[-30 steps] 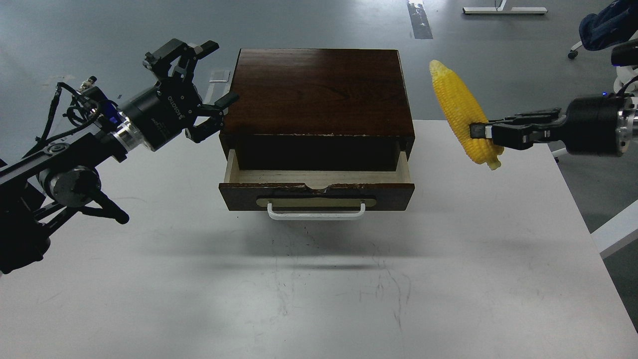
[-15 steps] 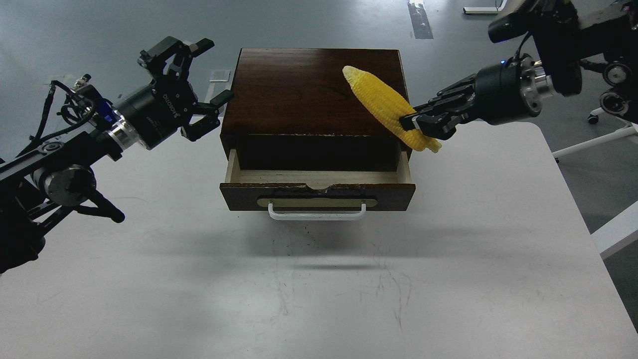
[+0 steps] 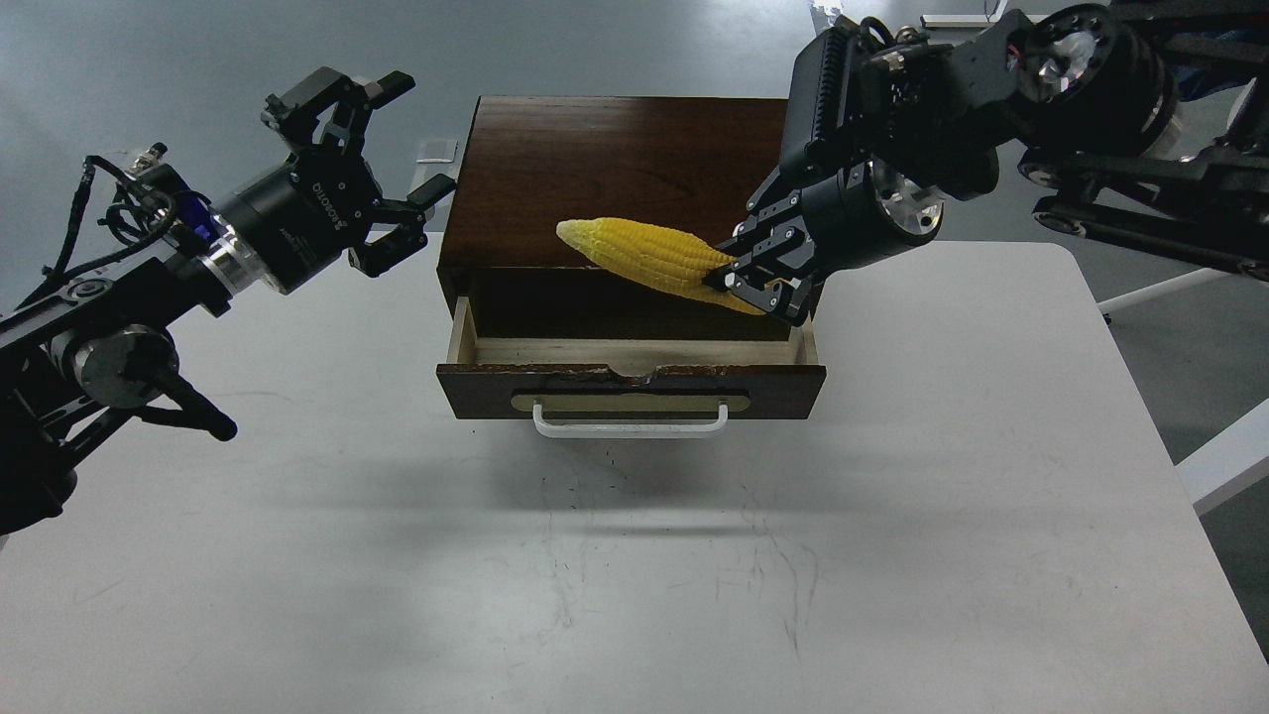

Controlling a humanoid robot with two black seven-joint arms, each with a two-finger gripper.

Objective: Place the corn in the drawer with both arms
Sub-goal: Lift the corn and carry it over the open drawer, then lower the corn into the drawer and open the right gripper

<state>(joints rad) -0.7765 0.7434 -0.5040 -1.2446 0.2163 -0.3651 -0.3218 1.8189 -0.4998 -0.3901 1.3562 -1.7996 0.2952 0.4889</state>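
The yellow corn [image 3: 644,260] hangs nearly level in the air, its pointed tip to the left, above the open drawer [image 3: 631,375] of the dark brown cabinet [image 3: 615,169]. My right gripper [image 3: 742,283] is shut on the corn's thick right end, over the drawer's right part. The drawer is pulled out a little, showing a pale wood floor, a brass plate and a white bar handle [image 3: 631,426]. My left gripper [image 3: 397,178] is open and empty, just left of the cabinet's top left corner, apart from it.
The cabinet stands at the back middle of a white table [image 3: 634,555]. The right arm's thick joints [image 3: 991,89] reach over the cabinet's right back corner. Grey floor lies beyond the table's far and right edges.
My right gripper has carried the corn left and down, from beside the cabinet to above the open drawer, turning it nearly level. My left gripper has drawn back slightly to the left.
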